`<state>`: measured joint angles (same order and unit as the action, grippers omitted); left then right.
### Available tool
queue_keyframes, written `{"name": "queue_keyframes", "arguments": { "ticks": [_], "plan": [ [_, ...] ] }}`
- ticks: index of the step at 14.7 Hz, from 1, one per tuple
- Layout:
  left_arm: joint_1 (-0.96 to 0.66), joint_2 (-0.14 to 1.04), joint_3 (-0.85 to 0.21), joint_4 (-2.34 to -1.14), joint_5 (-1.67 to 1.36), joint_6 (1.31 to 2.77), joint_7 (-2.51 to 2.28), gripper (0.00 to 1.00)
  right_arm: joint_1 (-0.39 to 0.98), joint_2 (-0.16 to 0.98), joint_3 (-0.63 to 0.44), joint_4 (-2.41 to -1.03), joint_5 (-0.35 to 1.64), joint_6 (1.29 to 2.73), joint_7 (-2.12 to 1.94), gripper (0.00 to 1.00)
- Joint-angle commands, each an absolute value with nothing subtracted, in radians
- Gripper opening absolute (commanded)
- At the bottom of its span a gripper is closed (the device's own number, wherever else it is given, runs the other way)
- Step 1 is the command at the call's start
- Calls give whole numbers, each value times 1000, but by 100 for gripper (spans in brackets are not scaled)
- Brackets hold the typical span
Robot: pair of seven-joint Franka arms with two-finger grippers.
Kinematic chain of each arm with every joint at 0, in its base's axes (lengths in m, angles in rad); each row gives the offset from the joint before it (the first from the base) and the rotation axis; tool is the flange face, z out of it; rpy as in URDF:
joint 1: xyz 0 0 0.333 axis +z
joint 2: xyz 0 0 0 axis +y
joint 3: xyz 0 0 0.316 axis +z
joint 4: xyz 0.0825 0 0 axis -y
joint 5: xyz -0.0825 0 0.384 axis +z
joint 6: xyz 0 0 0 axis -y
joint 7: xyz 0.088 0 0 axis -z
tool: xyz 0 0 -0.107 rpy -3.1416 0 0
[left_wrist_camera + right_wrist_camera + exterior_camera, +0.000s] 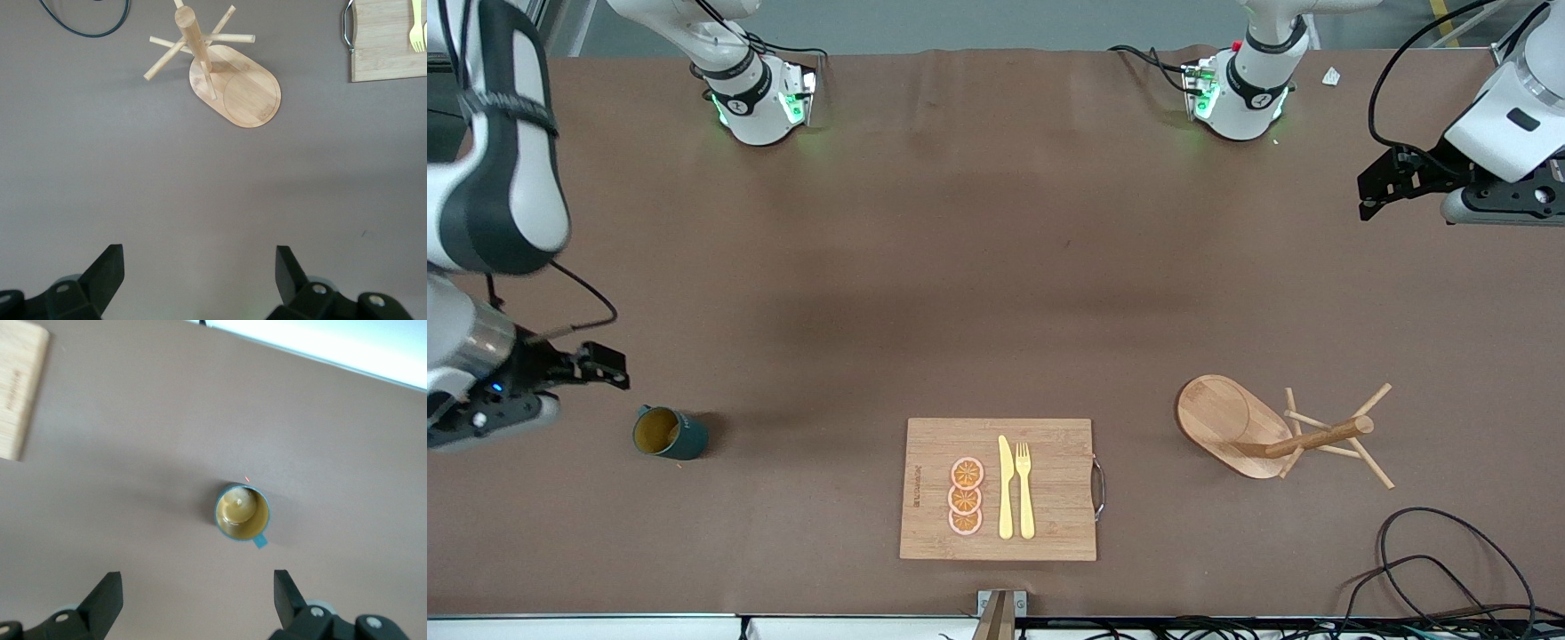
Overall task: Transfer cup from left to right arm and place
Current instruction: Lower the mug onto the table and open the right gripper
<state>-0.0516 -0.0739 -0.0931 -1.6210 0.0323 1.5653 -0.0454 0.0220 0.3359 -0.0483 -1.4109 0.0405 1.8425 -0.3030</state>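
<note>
Nearest your front camera you've got the wooden cutting board (1049,489), lying flat with a metal handle (1099,486) on the edge toward the left arm's end, and it's carrying 3 orange slices (966,496) in a row, with a yellow knife (1005,487) and a yellow fork (1024,489) side by side just beside them. A touch farther from the camera and well toward the right arm's end, there's the cup (669,433), dark teal, standing on the table with its mouth up, mustard-yellow inside and nothing in it that you can make out; your right wrist view looks straight down into it (242,513), handle included. Toward the left arm's end, about level with the cup, the wooden mug tree (1316,436) stands on its oval base (1223,418), pegs bare. The right gripper (609,366) hangs over the table just beside the cup, not touching it, fingers (107,597) spread wide apart. The left gripper (1376,188) hovers over bare table at the left arm's end, well apart from everything, its fingers (288,268) also spread wide. The brown tabletop (996,267) runs out to the 2 arm bases, and black cables (1449,569) loop at its near corner.
</note>
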Motion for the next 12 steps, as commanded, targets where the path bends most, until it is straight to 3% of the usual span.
{"name": "queue_keyframes", "arguments": {
  "ticks": [1,7,12],
  "plan": [
    [-48,-86,-92,-1621,12,1566,-34,100,15,206,-45,-1465,31,1818,-183,100],
    [-43,-97,-89,-1620,12,1559,-25,100,21,3,-40,-1497,25,1720,-6,100],
    [-6,-97,-80,-1589,12,1552,-20,100,18,-118,-41,-1676,21,1709,49,100]
  ]
}}
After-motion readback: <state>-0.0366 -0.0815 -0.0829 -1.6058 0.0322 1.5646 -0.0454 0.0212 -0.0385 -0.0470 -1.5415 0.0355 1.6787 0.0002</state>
